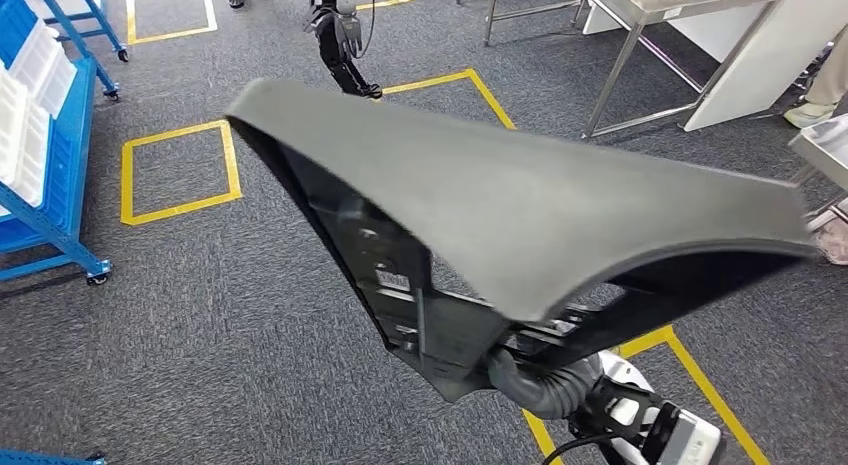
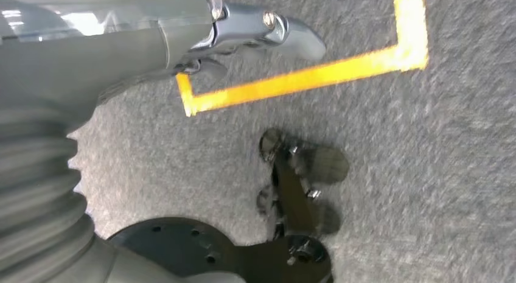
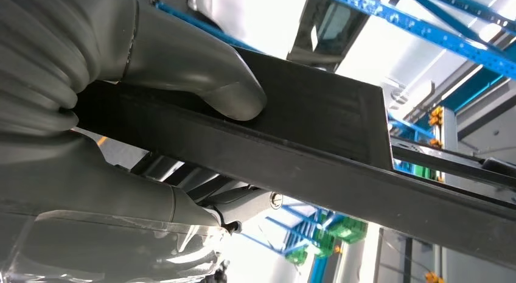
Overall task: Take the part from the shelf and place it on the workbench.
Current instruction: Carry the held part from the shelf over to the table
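Note:
The part (image 1: 520, 205) is a large dark grey, curved panel with a black ribbed underside, held up close in front of me in the head view. My right hand (image 1: 537, 381) grips its lower end from beneath. In the right wrist view the thick grey thumb (image 3: 225, 88) presses on the part's black edge (image 3: 316, 137), and the fingers (image 3: 122, 204) wrap the other side. My left hand (image 2: 243, 33) hangs over the carpet, holding nothing.
A blue shelf (image 1: 45, 155) with white bins stands at the left. A steel table (image 1: 650, 25) is at the back right, and another steel surface (image 1: 825, 145) at the right edge. Yellow squares (image 1: 180, 170) mark the grey carpet. Another robot (image 1: 340, 35) stands far back.

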